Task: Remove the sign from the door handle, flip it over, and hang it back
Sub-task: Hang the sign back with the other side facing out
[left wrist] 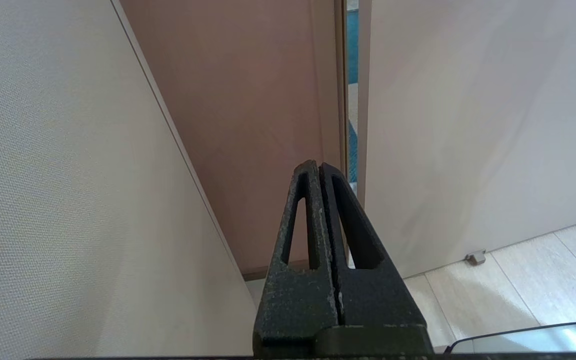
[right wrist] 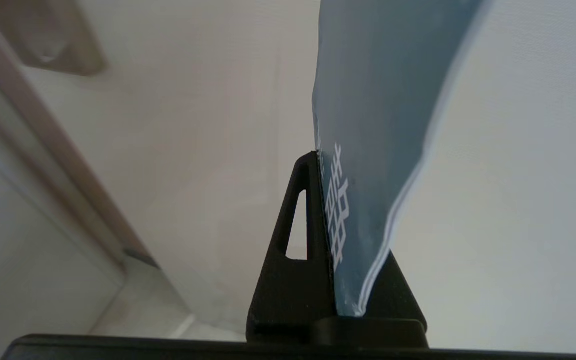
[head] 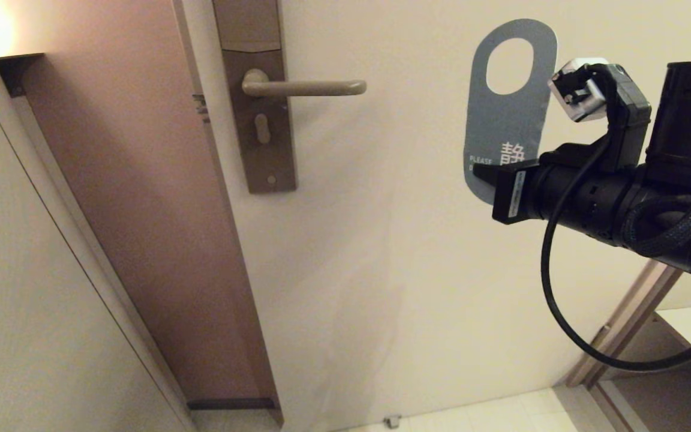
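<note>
The sign (head: pixel 504 117) is off the handle (head: pixel 306 88) and pinched by its lower end in the right gripper (head: pixel 482 173), whose fingers are closed flat on the card, as the right wrist view shows: one finger (right wrist: pixel 295 235) on one face, the other behind the card, with the sign (right wrist: pixel 383 125) rising straight out beyond the fingertips. From the head view the card stands nearly upright above the fingers, its oval hole at the far end from the grip, and the teal "PLEASE" face looks toward the camera. The handle lies well apart from the fingers, off toward the robot's left and a little above them, bare, on its lock plate (head: pixel 255 120) on the door (head: pixel 393 252). So the first step looks done: the card is lifted clear. Whether the turn-over has been made cannot be told from this alone; the teal side faces out, so I judge the flip is likely already made. What is left, then, is to keep the teal side outward, carry the card across until the hole is past the handle's free tip, and slide it on. The left gripper (left wrist: pixel 319 172) is parked low near the door's edge, its fingers pressed together on nothing.
</note>
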{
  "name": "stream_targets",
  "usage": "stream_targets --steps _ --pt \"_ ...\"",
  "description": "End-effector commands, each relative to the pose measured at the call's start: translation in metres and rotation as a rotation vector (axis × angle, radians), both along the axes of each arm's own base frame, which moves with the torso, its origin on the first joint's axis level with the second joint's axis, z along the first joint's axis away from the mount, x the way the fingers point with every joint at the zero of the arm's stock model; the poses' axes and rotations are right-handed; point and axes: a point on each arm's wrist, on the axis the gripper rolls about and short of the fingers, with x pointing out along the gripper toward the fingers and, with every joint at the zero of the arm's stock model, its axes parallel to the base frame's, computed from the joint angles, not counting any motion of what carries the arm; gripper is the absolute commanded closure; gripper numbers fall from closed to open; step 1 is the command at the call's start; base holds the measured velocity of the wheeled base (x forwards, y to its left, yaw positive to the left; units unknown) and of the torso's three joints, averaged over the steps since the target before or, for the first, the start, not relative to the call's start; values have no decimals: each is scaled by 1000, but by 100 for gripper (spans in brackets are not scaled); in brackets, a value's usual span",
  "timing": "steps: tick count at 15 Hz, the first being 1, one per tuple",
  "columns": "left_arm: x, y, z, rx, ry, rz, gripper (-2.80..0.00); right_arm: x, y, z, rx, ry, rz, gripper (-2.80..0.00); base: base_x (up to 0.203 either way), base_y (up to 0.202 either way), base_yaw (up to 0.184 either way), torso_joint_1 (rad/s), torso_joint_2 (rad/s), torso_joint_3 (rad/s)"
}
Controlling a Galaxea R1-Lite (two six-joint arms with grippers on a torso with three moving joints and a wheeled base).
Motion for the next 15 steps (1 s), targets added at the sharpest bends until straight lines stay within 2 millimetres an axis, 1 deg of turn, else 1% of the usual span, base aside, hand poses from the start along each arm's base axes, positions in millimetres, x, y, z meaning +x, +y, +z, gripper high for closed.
stream_targets --steps 1,3,6,9,11,15 --pt "0 0 0 1 3 0 0 2 12 -2 -3 6 28 0 0 0 0 0 0 0" --pt "0 0 0 1 2 0 0 1 25 1 3 -4 55 0 0 0 0 0 0 0" --pt "0 0 0 0 2 -1 0 8 49 6 11 -23 70 0 0 0 0 0 0 0" --pt "0 0 0 2 0 0 0 13 68 1 5 -19 81 0 0 0 0 0 0 0" --pt "0 0 0 0 2 0 0 16 76 -4 -1 -16 80 0 0 0 0 0 0 0" --pt "0 0 0 0 3 0 0 27 90 -4 16 -40 61 0 0 0 0 0 0 0"
